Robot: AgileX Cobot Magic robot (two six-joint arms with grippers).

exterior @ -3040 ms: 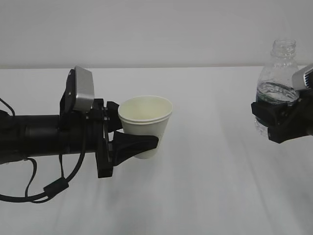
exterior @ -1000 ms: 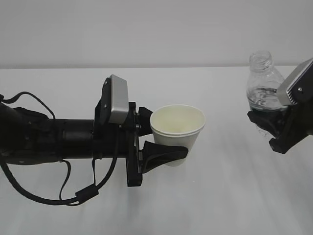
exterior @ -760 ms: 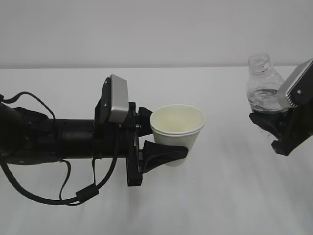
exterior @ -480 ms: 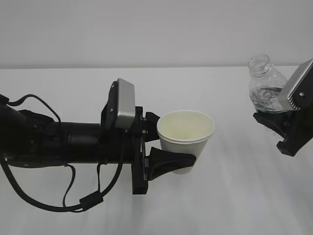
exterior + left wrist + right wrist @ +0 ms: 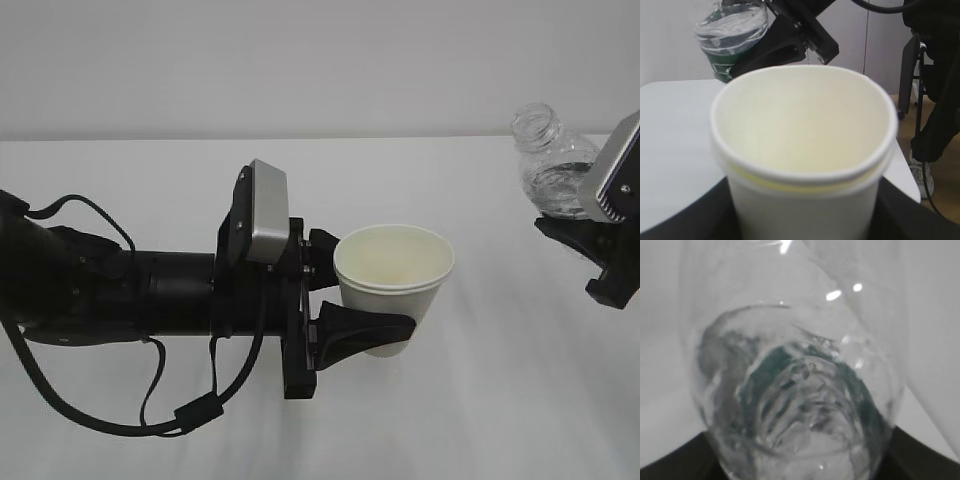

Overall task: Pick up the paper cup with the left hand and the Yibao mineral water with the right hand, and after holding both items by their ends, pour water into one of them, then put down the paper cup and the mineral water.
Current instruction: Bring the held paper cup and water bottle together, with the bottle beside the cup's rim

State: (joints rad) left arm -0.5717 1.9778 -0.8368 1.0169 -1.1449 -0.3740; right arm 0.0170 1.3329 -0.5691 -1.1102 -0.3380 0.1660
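The left claw (image 5: pixel 365 300) is clenched on the cup (image 5: pixel 392 285), one jaw across the near wall and one behind, holding it upright and clear of the surface (image 5: pixel 480 400) with its mouth open upward. The right claw (image 5: pixel 590 245) grasps the bottle (image 5: pixel 555 165) low on its body, also off the surface.

The pour turns on how the bottle's neck lies from the cup's mouth. From the left claw, the bottle sits well off to the far right and higher than the cup's rim. Its long axis leans, the open neck tipped up and toward the cup's side, but the neck is well apart from the rim, not over it. I judge the gap must close and the lean must deepen before water can land inside. The cup's own axis stands near vertical, which suits receiving.

The exterior view gives the side gap and the height difference between the two. The left wrist view shows what it cannot: the cup (image 5: pixel 802 150) looks dry inside, and the bottle (image 5: pixel 732 37) with its green band hangs beyond the far rim. The right wrist view shows only the bottle (image 5: pixel 795 385) up close, water pooled in its lower body; the cup is not in it.
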